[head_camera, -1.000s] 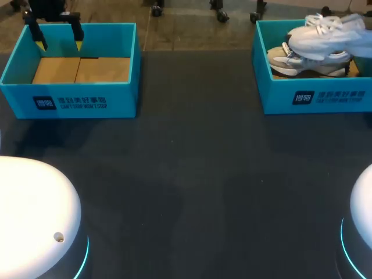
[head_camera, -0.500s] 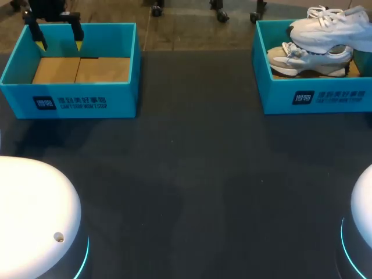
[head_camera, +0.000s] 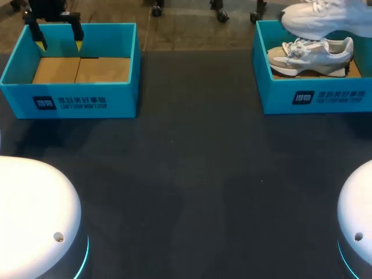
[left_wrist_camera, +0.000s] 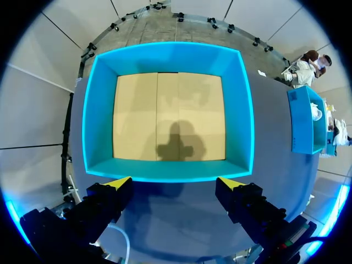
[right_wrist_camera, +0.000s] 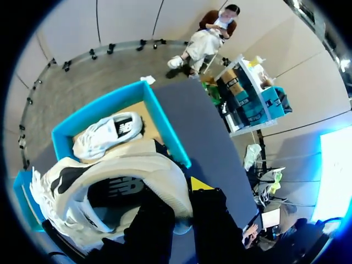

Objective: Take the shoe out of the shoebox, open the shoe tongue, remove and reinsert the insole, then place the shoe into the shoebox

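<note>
My right gripper point(right_wrist_camera: 181, 195) is shut on the rear of a white shoe point(head_camera: 325, 16), which hangs above the right teal shoebox point(head_camera: 314, 100). In the right wrist view this white shoe point(right_wrist_camera: 110, 190) fills the space just ahead of the fingers. A second, beige and white shoe point(head_camera: 311, 58) stands upright inside that box, and the right wrist view shows this second shoe point(right_wrist_camera: 107, 136) beyond the held one. My left gripper point(head_camera: 58, 42) stands open over the left teal shoebox point(head_camera: 70, 102), holding nothing. In the left wrist view my left gripper point(left_wrist_camera: 175, 182) looks down into this box.
The left shoebox point(left_wrist_camera: 99, 110) holds only its cardboard floor point(left_wrist_camera: 168, 115). Dark table surface point(head_camera: 192, 174) stretches between the two boxes. The white rounded arm bases point(head_camera: 32, 215) sit at the near corners.
The white shoe has risen out of the right shoebox in my right gripper, leaving the beige shoe uncovered. My left arm has stayed still.
</note>
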Action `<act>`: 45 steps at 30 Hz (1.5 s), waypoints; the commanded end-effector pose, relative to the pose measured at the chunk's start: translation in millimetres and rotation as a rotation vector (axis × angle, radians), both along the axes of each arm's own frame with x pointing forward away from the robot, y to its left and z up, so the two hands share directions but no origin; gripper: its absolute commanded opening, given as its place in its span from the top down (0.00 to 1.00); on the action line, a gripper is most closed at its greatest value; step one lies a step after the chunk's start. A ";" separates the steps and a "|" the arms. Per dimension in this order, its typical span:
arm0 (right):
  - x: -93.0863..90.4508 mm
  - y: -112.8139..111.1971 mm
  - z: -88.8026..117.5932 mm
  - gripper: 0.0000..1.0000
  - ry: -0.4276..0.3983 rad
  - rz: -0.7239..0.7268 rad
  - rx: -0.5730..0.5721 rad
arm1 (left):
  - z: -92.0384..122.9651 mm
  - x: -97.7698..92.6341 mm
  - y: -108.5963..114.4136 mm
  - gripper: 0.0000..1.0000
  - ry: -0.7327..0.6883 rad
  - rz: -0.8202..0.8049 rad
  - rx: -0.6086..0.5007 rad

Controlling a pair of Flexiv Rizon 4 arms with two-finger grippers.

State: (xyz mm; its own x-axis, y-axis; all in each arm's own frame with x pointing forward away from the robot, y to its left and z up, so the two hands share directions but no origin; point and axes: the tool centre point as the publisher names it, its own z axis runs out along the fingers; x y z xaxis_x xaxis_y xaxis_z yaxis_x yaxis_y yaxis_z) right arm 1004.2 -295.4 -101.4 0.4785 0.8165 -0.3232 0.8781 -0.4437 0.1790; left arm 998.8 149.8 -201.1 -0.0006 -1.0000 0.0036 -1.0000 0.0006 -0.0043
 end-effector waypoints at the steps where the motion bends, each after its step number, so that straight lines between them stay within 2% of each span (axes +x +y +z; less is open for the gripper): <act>1: -32.6 24.3 -2.5 1.00 -0.049 0.008 -0.007 | 0.4 0.1 0.1 0.00 0.001 0.000 0.001; 6: -61.7 56.8 -11.3 1.00 -0.036 -0.020 -0.009 | 0.4 0.1 0.1 0.00 0.001 0.000 0.001; 10: -86.7 79.8 -23.1 1.00 -0.017 -0.004 0.059 | 0.4 0.1 0.1 0.00 0.001 0.000 0.001; 27: -86.7 79.8 -23.1 1.00 -0.017 -0.004 0.059 | 0.4 0.1 0.1 0.00 0.001 0.000 0.001; 31: -98.4 96.4 -31.8 1.00 -0.006 0.024 0.052 | 0.4 0.1 0.1 0.00 0.001 0.000 0.001; 34: -119.2 121.7 -53.4 1.00 0.003 0.057 0.087 | 0.4 0.1 0.1 0.00 0.001 0.000 0.001; 36: -130.1 136.4 -64.3 1.00 0.020 0.045 0.068 | 0.4 0.1 0.1 0.00 0.001 0.000 0.001; 45: -178.8 190.6 -96.5 1.00 0.038 0.060 0.058 | 0.4 0.1 0.1 0.00 0.001 0.000 0.001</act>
